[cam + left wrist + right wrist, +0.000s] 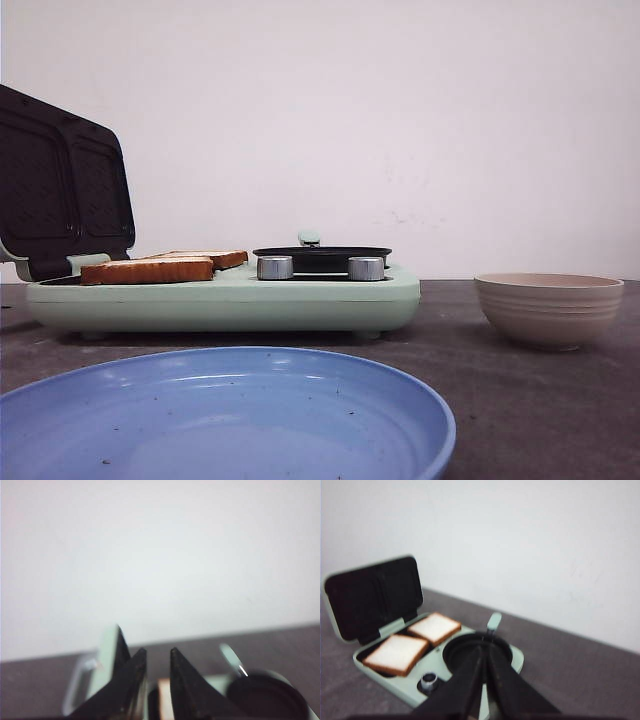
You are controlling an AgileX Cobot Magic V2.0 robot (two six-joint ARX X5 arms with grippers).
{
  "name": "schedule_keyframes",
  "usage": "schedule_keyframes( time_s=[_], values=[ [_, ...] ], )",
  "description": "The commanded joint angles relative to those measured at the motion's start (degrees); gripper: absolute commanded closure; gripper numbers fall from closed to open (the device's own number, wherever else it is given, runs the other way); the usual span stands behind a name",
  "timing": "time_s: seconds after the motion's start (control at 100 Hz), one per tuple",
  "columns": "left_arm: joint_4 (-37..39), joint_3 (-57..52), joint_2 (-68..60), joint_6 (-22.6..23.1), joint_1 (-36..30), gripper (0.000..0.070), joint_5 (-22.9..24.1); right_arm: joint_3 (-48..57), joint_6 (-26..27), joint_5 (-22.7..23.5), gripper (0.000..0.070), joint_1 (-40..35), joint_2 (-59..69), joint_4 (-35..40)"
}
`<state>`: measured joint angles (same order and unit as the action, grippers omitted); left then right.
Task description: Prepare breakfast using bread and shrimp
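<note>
Right claw (486, 652): fingers pressed together, holding nothing, above the round black pan (477, 652). Left claw (157, 655): narrow gap, empty, over the mint-green breakfast maker (230, 298). Two bread slices (412, 642) lie side by side on its open grill plate, lid (62, 190) raised. Shrimp: not visible. On the counter (460, 350): beige bowl (548, 309), blue plate (225, 420).

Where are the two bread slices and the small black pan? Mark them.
Near bread slice (396, 653), right wrist view, pale crumb face.
Far bread slice (434, 628), right wrist view, crumb face.
Black pan (322, 254), front view, side rim.
</note>
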<state>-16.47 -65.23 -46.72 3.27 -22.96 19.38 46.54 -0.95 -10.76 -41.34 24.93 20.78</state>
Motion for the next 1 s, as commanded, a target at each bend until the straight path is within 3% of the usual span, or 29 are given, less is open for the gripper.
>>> schedule_keyframes(
  time_s=[0.0,0.14,0.3,0.53,0.63,0.69,0.84,0.99],
  values=[
    [2.27,-2.36,-2.69,1.90,2.23,0.0691,0.61,0.26,-1.42,-0.24,0.0697,-0.44,-2.36,0.50],
    [2.25,-6.49,-10.05,0.83,10.88,0.0691,-0.79,0.26,-1.40,-0.26,0.0697,-0.44,-6.47,4.24],
    [-3.87,-16.15,-18.93,-9.03,20.72,0.0691,-7.17,0.26,-0.76,-0.11,0.0697,-0.46,-9.25,10.73],
    [-26.05,-37.83,-35.30,-20.09,33.03,0.0681,-22.75,0.26,2.56,0.20,0.0697,-0.46,-12.98,13.73],
    [-37.24,-46.07,-41.88,-20.90,35.80,0.0654,-28.04,0.26,3.13,0.20,0.0697,-0.46,-14.12,15.17],
    [-43.47,-49.94,-45.35,-20.90,37.11,0.0563,-30.95,0.26,3.28,0.20,0.0697,-0.46,-14.67,16.39],
    [-52.04,-53.22,-51.54,-20.87,38.66,0.0236,-38.18,0.26,3.30,0.17,0.0697,-0.46,-14.99,18.36],
    [-53.96,-53.22,-55.12,-19.69,38.80,0.0214,-38.93,0.26,3.56,-0.44,0.0697,-0.46,-14.99,18.47]
  ],
)
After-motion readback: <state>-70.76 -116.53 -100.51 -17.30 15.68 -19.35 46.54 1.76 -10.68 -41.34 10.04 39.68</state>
